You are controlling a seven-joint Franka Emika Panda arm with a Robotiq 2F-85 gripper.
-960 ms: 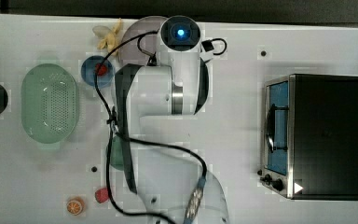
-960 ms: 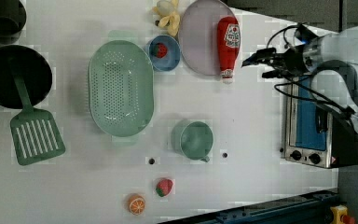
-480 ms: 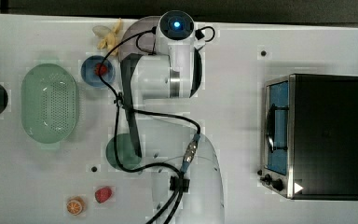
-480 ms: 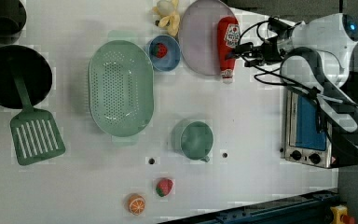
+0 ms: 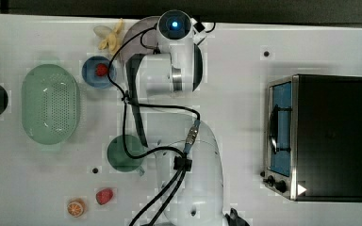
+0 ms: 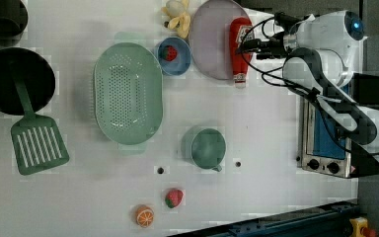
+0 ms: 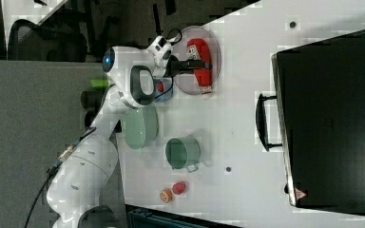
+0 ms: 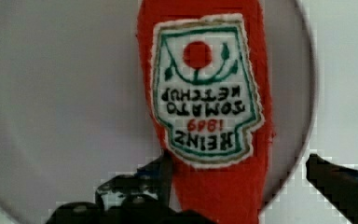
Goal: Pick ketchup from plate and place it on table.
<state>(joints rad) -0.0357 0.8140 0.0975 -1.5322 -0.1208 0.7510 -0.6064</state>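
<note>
The red ketchup bottle with a white label (image 8: 214,93), lying at the mauve round plate's (image 8: 65,93) edge, is straddled by the black gripper's (image 8: 237,179) widely parted fingers.

The top view looks straight down on the tabletop (image 5: 311,47) from high up; the left view and right view also look down from above, each turned sideways, from opposite sides; all three share the plate (image 6: 209,44), oven (image 5: 330,136) and green cup (image 7: 183,152); the wrist view sits very close over the ketchup (image 8: 209,93).
</note>
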